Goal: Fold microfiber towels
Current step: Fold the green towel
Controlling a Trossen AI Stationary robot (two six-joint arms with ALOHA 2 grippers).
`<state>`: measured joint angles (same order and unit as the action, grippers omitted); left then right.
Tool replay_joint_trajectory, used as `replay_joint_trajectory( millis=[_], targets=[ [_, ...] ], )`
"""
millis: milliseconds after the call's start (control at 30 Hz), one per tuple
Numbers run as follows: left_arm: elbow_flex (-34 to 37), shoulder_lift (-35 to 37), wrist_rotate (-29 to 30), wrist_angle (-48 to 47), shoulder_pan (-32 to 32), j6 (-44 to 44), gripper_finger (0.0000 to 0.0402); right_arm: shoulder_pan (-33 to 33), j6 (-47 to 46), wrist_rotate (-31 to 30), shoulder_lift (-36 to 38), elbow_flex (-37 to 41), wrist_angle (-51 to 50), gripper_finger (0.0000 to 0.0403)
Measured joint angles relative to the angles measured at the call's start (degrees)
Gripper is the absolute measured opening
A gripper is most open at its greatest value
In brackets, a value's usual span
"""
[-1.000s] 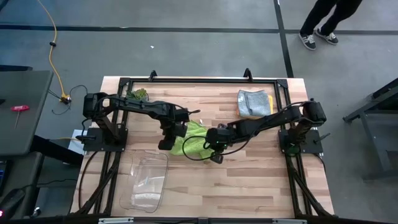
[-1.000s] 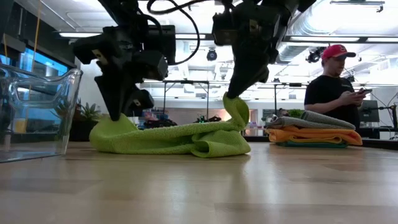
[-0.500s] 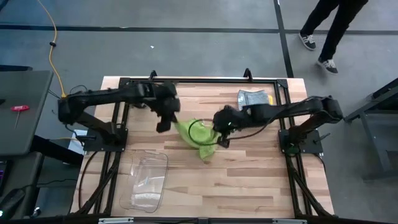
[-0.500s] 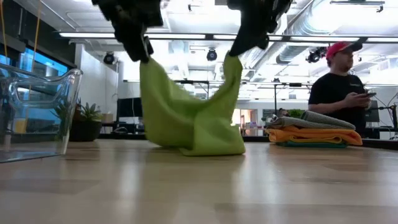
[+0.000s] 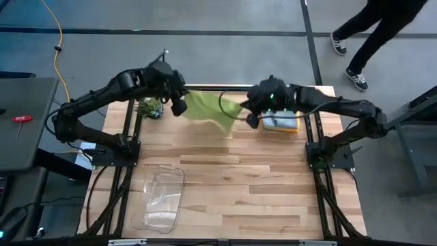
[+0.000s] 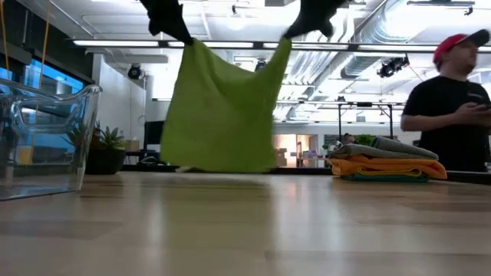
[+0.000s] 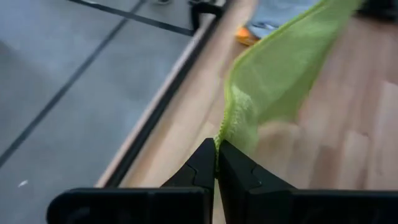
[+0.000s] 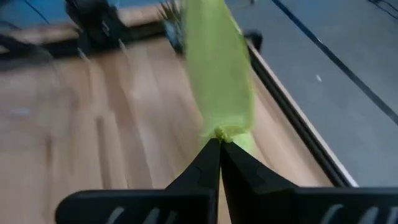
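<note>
Lime green towel (image 5: 208,109) now aloft between both pinching end effectors

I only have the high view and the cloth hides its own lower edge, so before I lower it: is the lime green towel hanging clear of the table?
Observer: In the low view the lime green towel hangs flat, its bottom edge about at the tabletop line; contact unclear.
Operator: Are both corners truly pinched?
Observer: Yes. The left gripper is shut on one corner, the right gripper on the other.
Operator: What's in the folded stack?
Observer: The folded stack shows grey over orange, with teal at the bottom.
</note>
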<state>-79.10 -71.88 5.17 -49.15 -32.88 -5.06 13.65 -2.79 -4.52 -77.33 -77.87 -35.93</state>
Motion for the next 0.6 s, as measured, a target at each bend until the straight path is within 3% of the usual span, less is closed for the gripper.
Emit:
replay_joint_trajectory(
  millis=[233,467,600],
  targets=[
    [0.07,-0.04,6.0,0.08,-1.75,-1.38,0.0,3.54,2.97,2.46,-1.25,-3.87,-3.04,0.0],
    [4.54,-0.04,3.31,1.29,-2.66,-1.12,0.0,3.15,3.26,3.43,-3.19,-3.8,-15.23,0.0],
    [9.1,-0.04,2.8,2.27,-1.11,1.43,0.0,0.8,3.26,3.49,-5.39,-3.8,-16.37,0.0]
  ],
)
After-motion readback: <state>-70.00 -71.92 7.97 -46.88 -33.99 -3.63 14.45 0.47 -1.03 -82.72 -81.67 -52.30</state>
